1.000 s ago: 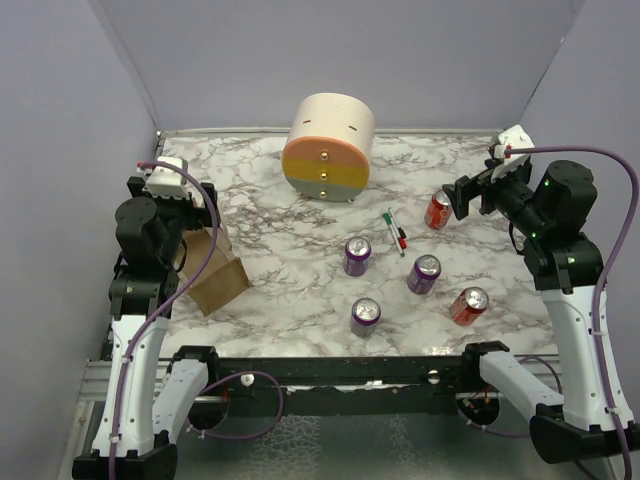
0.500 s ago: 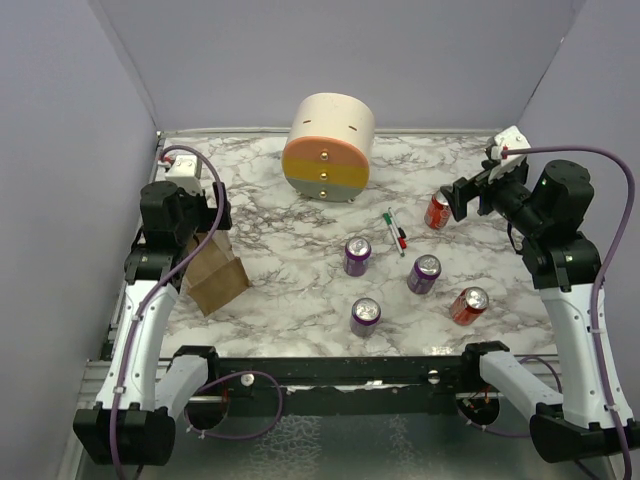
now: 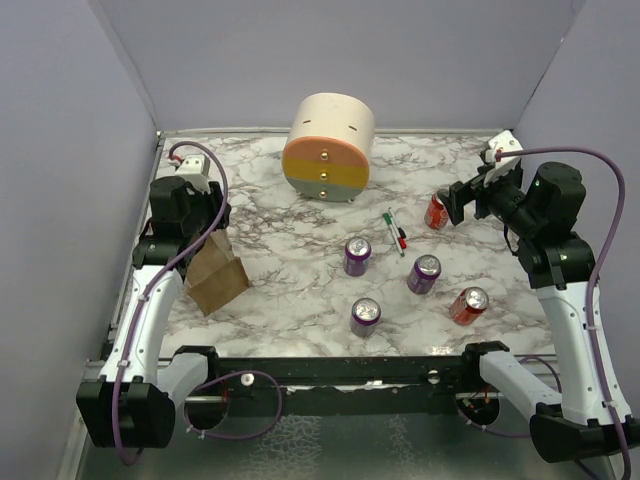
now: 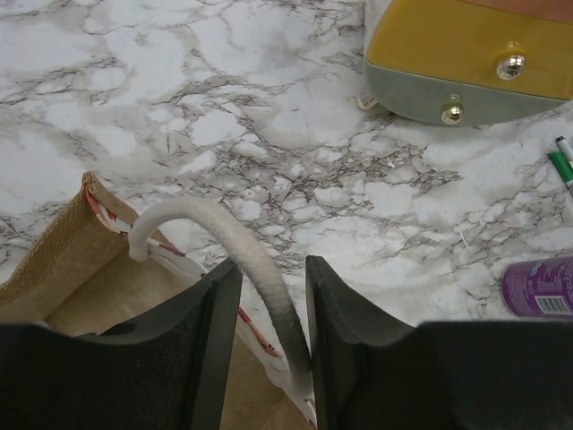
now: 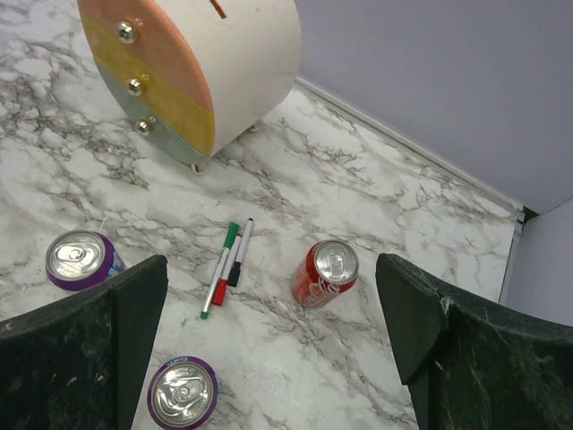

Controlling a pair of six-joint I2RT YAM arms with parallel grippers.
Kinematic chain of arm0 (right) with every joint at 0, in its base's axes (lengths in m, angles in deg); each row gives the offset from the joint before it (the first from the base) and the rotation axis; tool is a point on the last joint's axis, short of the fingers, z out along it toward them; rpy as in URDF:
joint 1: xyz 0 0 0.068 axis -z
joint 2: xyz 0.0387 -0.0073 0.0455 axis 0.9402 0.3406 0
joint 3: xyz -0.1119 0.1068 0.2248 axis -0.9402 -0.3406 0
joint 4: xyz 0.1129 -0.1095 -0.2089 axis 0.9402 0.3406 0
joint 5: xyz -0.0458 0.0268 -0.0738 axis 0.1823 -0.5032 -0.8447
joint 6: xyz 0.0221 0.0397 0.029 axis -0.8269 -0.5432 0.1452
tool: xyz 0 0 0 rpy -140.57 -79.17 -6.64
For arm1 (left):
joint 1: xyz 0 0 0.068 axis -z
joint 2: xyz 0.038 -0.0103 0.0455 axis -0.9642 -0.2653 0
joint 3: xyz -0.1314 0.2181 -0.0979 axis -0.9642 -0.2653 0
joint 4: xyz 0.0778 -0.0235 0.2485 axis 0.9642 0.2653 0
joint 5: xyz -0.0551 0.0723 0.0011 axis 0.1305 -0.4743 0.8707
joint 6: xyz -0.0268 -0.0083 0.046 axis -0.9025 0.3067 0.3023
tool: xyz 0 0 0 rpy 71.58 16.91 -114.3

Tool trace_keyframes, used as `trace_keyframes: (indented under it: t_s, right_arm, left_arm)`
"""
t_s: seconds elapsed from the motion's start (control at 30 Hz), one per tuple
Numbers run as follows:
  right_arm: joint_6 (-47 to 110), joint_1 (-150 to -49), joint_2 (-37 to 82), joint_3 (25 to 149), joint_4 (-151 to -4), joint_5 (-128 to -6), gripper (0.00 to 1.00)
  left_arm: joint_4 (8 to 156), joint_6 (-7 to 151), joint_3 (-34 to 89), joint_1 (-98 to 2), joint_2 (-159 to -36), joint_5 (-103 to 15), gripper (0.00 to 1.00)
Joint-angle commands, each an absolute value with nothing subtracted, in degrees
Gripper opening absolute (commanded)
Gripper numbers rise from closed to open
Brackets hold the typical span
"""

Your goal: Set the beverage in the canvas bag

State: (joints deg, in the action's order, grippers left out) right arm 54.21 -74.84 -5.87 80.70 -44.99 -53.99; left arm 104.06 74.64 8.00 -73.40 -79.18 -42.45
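Here, the canvas bag (image 3: 215, 275) stands open-mouthed at the left side of the marble table (image 3: 270, 200), just beneath the left gripper (image 3: 205, 232). In the left wrist view, the bag's cream cord handle (image 4: 224, 237) arches up between the left gripper's fingers. The jaws stand narrowly apart, and a sliver of gap shows between the cord and one finger, so it is not clamped.

Five beverage cans stand upright, well apart from the bag. Toward the middle are three purple cans (image 3: 357, 256) (image 3: 424, 273) (image 3: 365, 315). A near red can (image 3: 469, 305) stands at the right. A far red can (image 3: 437, 211) stands just beside the right gripper (image 3: 455, 205), whose jaws are spread wide and hold nothing.

Three markers (image 3: 397, 230), green, red and black, lie side by side between the far red can and the purple ones. At the back stands a cream cylinder with drawer fronts (image 3: 328, 148).
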Motion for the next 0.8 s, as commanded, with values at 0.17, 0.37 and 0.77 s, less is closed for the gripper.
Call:
trace_keyframes:
  t_s: [0.17,0.37,0.77]
  right_arm:
    - [53.7,-74.7,-6.4,79.9,-45.4,-52.7,1.0]
    - [54.3,-74.7,-6.2,79.2,-44.4,-52.0,0.99]
    - [62.4,-74.7,-1.2,80.7,-35.0,-41.2,0.99]
  left_arm:
    - [101.4,75.5,14.2,-73.3,-86.0,-27.7,0.09]
    - [101.1,74.9,17.8,-67.2,-90.3,-22.3,0.06]
    - [97.2,71.1,18.2,-50.6,-93.3,-24.4,0.11]
